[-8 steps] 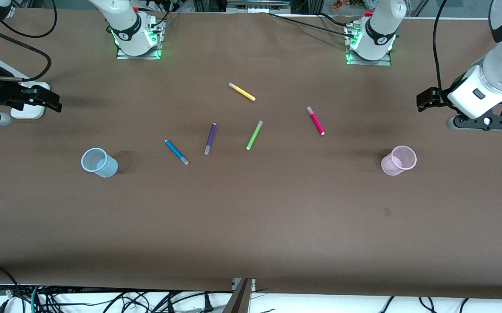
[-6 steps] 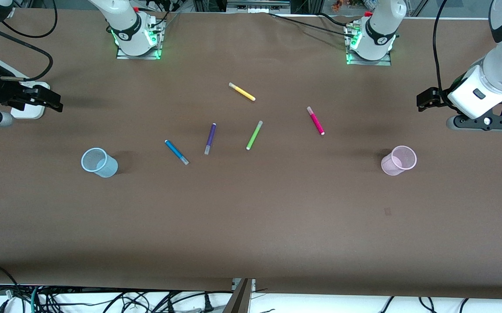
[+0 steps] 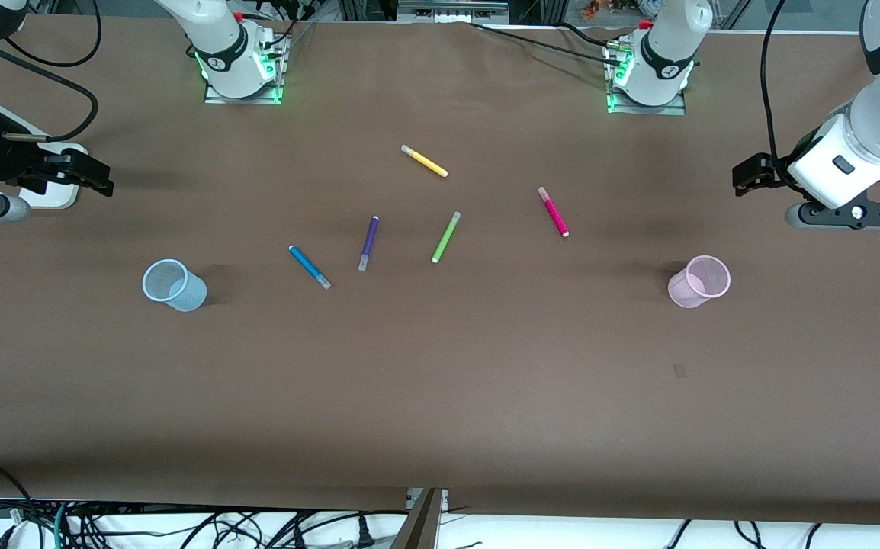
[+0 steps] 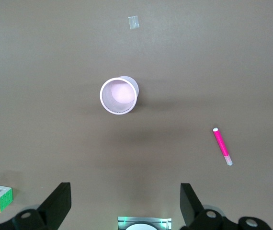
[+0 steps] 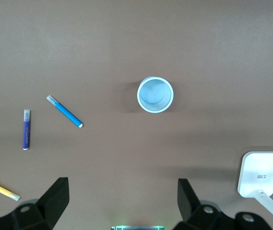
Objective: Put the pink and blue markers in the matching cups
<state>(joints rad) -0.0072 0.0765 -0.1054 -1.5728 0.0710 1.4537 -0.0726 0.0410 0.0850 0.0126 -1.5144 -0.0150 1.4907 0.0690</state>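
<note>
Front view, pink marker (image 3: 553, 211) mid-table, pink cup (image 3: 698, 281) apart

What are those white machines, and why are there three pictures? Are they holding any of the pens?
They are two robot arms with pinching hands called grippers. One picture looks down from across the table; the other two come from cameras on each arm's wrist. The left gripper and the right gripper are open and hold nothing. On the table lie a pink marker, blue marker, purple pen, green pen and yellow pen, plus a pink cup and blue cup.
</note>
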